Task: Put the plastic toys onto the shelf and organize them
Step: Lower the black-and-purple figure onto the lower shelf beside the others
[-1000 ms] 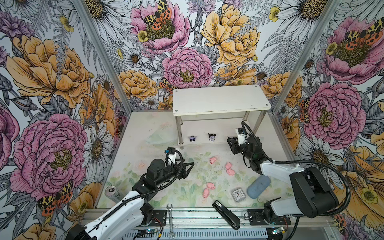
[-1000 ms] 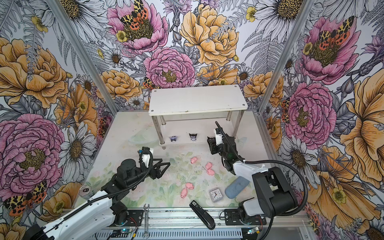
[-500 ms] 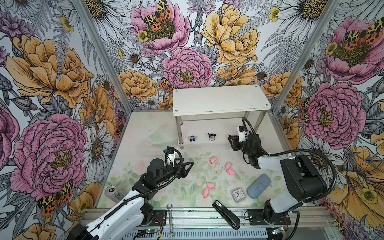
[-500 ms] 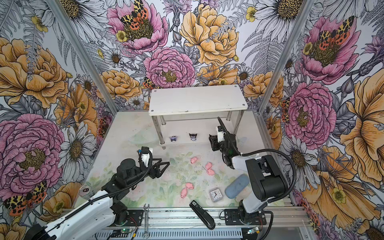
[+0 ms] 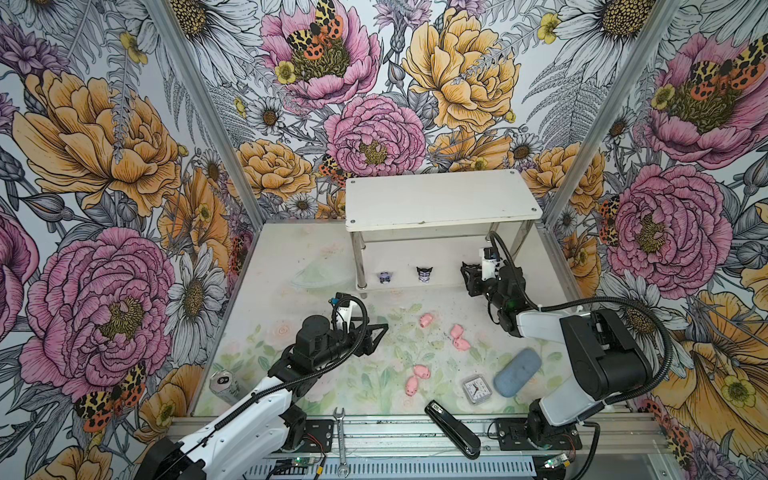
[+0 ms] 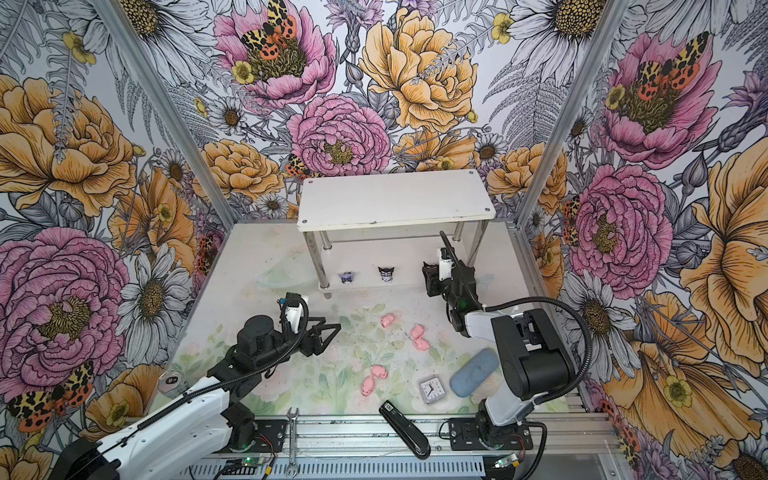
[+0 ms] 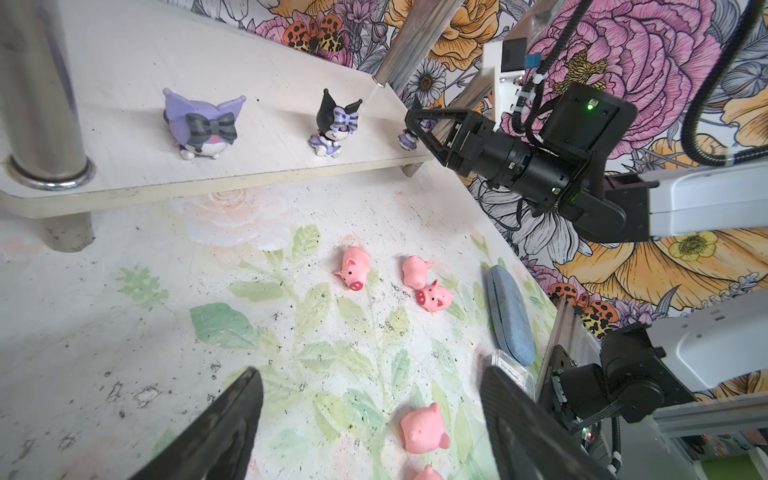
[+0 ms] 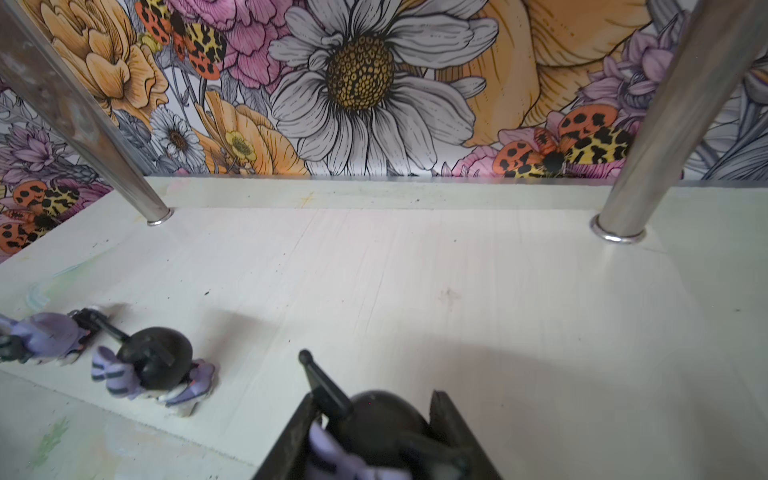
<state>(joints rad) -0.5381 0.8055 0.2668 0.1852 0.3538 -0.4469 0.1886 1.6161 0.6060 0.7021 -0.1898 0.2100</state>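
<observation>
Right gripper (image 5: 468, 277) grips a figurine (image 8: 374, 419) at the 3 o'clock end of the shelf's (image 5: 440, 199) lower tier; two others (image 5: 424, 274) stand at its 9 o'clock. Pigs (image 5: 425, 320) lie on the counter (image 5: 286, 307). Left gripper (image 7: 370, 374) is open.

The shelf (image 5: 440, 199) stands on the surface (image 5: 286, 253). Two figurines (image 5: 385, 277) sit on its low board; five pigs (image 5: 425, 320) lie in front.
</observation>
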